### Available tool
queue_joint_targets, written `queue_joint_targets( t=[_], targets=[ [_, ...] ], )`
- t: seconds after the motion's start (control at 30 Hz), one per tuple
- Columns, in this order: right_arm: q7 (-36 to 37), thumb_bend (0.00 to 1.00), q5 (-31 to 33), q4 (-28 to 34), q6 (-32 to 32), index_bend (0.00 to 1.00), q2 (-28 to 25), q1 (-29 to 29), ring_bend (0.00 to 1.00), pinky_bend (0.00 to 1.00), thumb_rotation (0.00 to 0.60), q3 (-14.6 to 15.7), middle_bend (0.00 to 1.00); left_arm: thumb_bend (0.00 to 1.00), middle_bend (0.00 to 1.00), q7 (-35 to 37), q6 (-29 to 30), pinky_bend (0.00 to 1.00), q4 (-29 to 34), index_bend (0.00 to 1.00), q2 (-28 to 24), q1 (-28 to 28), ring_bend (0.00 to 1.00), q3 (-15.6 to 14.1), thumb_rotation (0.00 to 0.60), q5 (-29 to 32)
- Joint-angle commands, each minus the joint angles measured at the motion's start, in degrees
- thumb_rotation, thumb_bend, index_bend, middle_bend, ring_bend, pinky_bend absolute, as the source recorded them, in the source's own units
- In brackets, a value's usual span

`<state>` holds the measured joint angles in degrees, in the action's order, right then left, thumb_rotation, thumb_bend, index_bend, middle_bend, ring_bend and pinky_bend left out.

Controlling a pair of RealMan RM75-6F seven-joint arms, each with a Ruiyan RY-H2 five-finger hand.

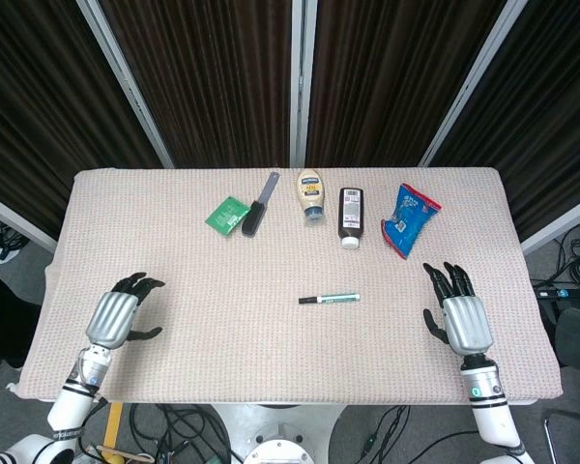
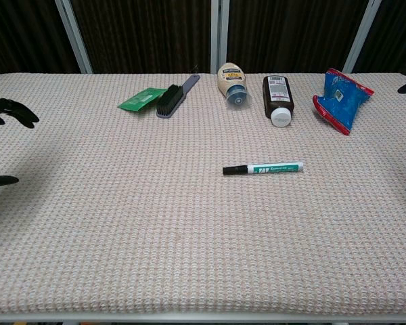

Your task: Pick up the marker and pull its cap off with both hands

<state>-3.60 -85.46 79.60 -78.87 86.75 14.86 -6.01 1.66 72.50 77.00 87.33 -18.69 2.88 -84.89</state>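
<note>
A white marker (image 1: 330, 299) with green print and a black cap lies flat near the table's middle, cap end to the left; the chest view shows the marker (image 2: 262, 168) too. My left hand (image 1: 118, 315) hovers at the table's left edge, fingers apart, holding nothing. In the chest view only the left hand's dark fingertips (image 2: 12, 111) show at the left border. My right hand (image 1: 459, 311) is at the right edge, fingers spread and empty. Both hands are far from the marker.
Along the back of the beige cloth table (image 1: 222, 338) lie a green card (image 1: 226, 214), a grey brush (image 1: 259, 206), a mayonnaise bottle (image 1: 312, 195), a dark brown bottle (image 1: 350, 217) and a blue snack bag (image 1: 408, 219).
</note>
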Motion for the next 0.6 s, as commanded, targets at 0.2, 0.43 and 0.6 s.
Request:
queue_joint_targets(
  t=[0.2, 0.43, 0.6],
  targets=[
    [-1.4, 0.32, 0.2, 0.6, 1.3, 0.07, 0.1, 1.7, 0.00, 0.04, 0.600, -0.9, 0.17, 0.02, 0.26, 0.4, 0.1, 0.23, -1.1, 0.25, 1.0, -0.8, 0.13, 0.9, 0.600, 0.3],
    [-3.6, 0.32, 2.1, 2.3, 3.0, 0.08, -0.8, 3.1, 0.00, 0.09, 0.600, -2.4, 0.18, 0.02, 0.26, 0.3, 0.2, 0.23, -0.1, 0.25, -0.4, -1.4, 0.13, 2.6, 0.600, 1.7],
    [-6.7, 0.26, 1.7, 3.9, 3.8, 0.10, -1.8, 4.9, 0.01, 0.12, 0.600, -3.3, 0.22, 0.02, 0.26, 0.2, 0.6, 0.24, -1.1, 0.25, 0.5, -1.5, 0.13, 3.4, 0.600, 2.7]
  ],
)
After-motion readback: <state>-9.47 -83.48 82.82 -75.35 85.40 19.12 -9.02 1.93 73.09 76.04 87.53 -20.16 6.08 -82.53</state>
